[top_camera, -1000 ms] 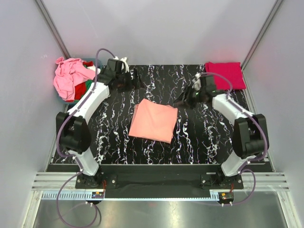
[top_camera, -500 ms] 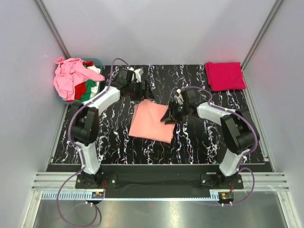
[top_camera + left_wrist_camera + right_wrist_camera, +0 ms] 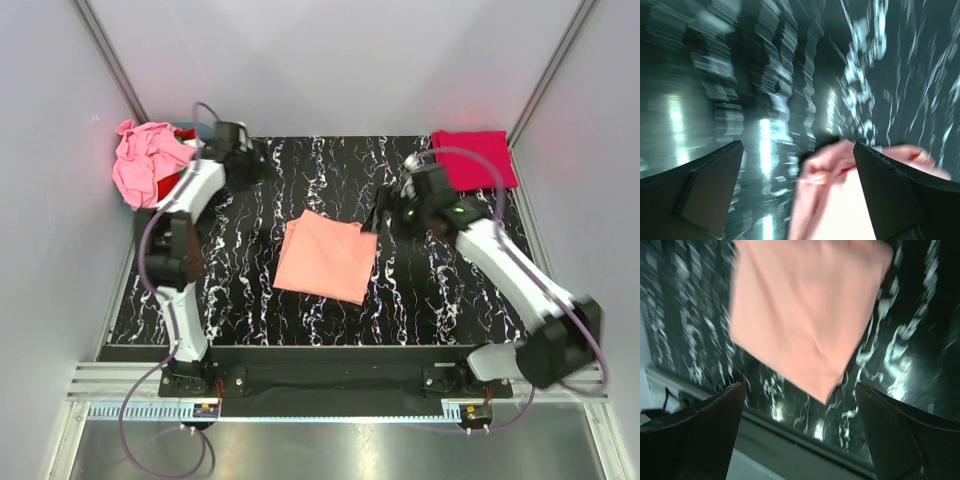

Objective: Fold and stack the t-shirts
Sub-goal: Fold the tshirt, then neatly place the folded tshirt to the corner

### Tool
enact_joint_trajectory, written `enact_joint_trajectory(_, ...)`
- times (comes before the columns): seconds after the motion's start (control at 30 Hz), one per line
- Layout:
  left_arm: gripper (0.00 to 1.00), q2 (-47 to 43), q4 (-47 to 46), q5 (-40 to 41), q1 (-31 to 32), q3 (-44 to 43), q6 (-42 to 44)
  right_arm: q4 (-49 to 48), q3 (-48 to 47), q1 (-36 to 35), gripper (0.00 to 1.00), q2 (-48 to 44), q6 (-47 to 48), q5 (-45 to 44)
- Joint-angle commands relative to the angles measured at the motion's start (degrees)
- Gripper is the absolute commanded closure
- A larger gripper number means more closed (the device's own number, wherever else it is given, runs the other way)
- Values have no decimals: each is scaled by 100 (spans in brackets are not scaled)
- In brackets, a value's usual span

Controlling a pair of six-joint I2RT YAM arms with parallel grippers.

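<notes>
Tabletop (image 3: pixel 430 290), black with white veins, closed in by pale walls (image 3: pixel 330 60) at 9, 12 and 3 o'clock. A folded salmon-orange t-shirt (image 3: pixel 325 257) lies flat at the centre, slightly skewed, with bare surface open on every side of it.

A folded crimson-pink t-shirt (image 3: pixel 475 158) sits at 1 o'clock, close to the far and right edges. At 10 o'clock, at the far left corner, is a loose heap of t-shirts (image 3: pixel 150 165), light pink on top with red beneath.

The right tool (image 3: pixel 383 215) hangs just beside the salmon shirt's 2 o'clock corner. Its fingers (image 3: pixel 695 440) are spread wide and grasp nothing.

The left tool (image 3: pixel 248 165) is at 11 o'clock beside the heap. It is also released, with blurred pink cloth (image 3: pixel 835 200) showing between its parted fingers (image 3: pixel 710 195).
</notes>
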State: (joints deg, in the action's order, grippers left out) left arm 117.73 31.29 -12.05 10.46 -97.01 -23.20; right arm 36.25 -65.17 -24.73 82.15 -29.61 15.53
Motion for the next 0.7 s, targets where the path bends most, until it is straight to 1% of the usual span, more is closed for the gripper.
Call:
enact_joint_trajectory(0.0,1,-1296,-237,485,-298,-354,87,936,-936,30,0,-1435,807,-1761)
enact_joint_trajectory(0.03,1,-1401,-342,502,-299,-275,131,928,-971,21,0,-1569,886,-2077)
enact_joint_trajectory(0.1,1,-1735,-535,502,-316,224,193,840,-884,21,0,-1885,895,-2290)
enact_joint_trajectory(0.17,1,-2016,-992,458,-334,794,115,718,-595,21,0,-2105,773,-2528)
enact_joint_trajectory(0.2,1,-2052,-1089,415,-360,885,53,665,-472,21,0,-2167,711,-2563)
enact_joint_trajectory(0.23,1,-2035,-1133,188,-378,886,0,534,-227,21,0,-2229,580,-2590)
enact_joint_trajectory(0.3,1,-1965,-968,98,-387,659,26,366,29,30,0,-2387,491,-2511)
enact_joint_trajectory(0.33,1,-1956,-888,63,-387,640,44,252,265,30,0,-2405,439,-2354)
enact_joint_trajectory(0.43,1,-2078,-966,81,-413,797,53,-12,539,39,0,-2292,342,-1985)
enact_joint_trajectory(0.5,1,-2131,-1002,63,-431,868,53,-162,601,47,0,-2011,280,-1791)
enact_joint_trajectory(0.63,1,-2184,-1028,36,-431,921,96,-697,812,161,0,-1440,52,-870)
enact_joint_trajectory(0.67,1,-2202,-1037,36,-431,938,131,-951,839,283,0,-1169,-1,-702)
